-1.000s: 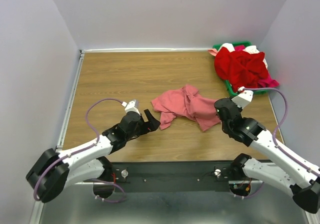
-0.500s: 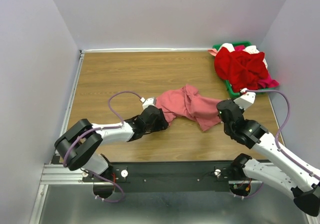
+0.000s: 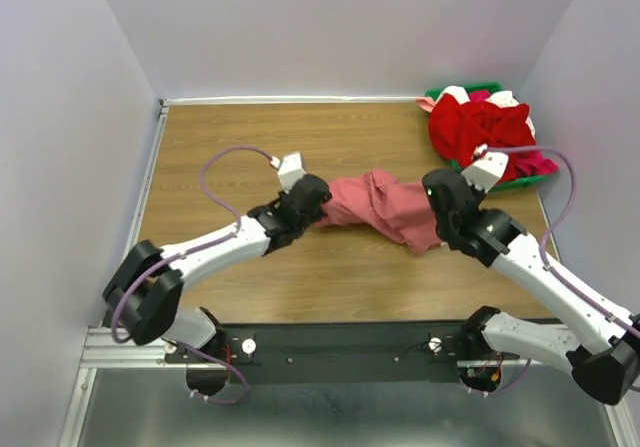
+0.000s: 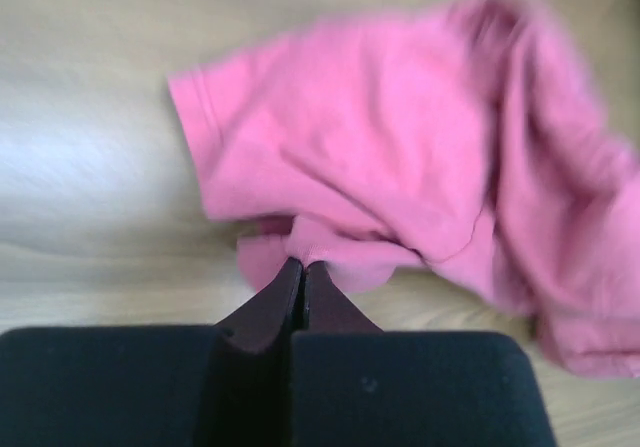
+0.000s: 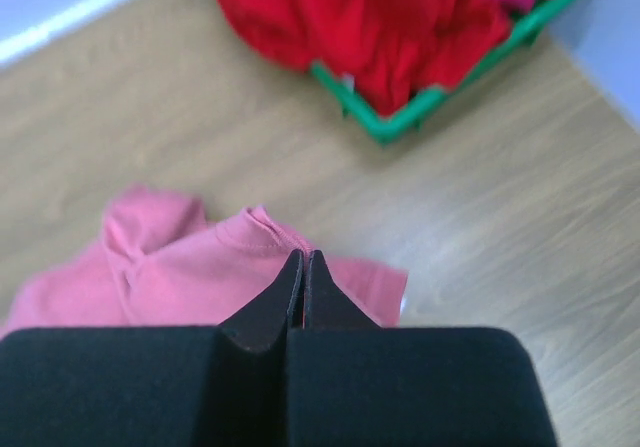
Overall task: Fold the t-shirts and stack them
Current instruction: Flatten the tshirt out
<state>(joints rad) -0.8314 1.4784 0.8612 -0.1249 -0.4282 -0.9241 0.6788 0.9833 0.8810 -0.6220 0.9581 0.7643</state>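
Note:
A salmon-pink t-shirt (image 3: pixel 385 207) lies crumpled mid-table, stretched between my two grippers. My left gripper (image 3: pixel 320 212) is at its left end; in the left wrist view the gripper (image 4: pixel 303 262) is shut on a fold of the pink t-shirt (image 4: pixel 380 147). My right gripper (image 3: pixel 456 188) is at the right end. The right wrist view shows the gripper (image 5: pixel 303 255) shut on the t-shirt (image 5: pixel 190 267) just below its collar seam. More t-shirts (image 3: pixel 485 132), mostly bright red with some white and magenta, are piled in the back right corner.
The pile sits in a green tray (image 3: pixel 522 180) against the right wall; its rim (image 5: pixel 400 127) and the red cloth (image 5: pixel 370 17) show beyond my right fingertips. Bare wood tabletop (image 3: pixel 230 147) surrounds the pink shirt, with walls on three sides.
My left gripper reached forward to the shirt's left edge and closed on it. The right gripper moved farther from the bases, carrying its end of the shirt; the cloth now stretches between them.

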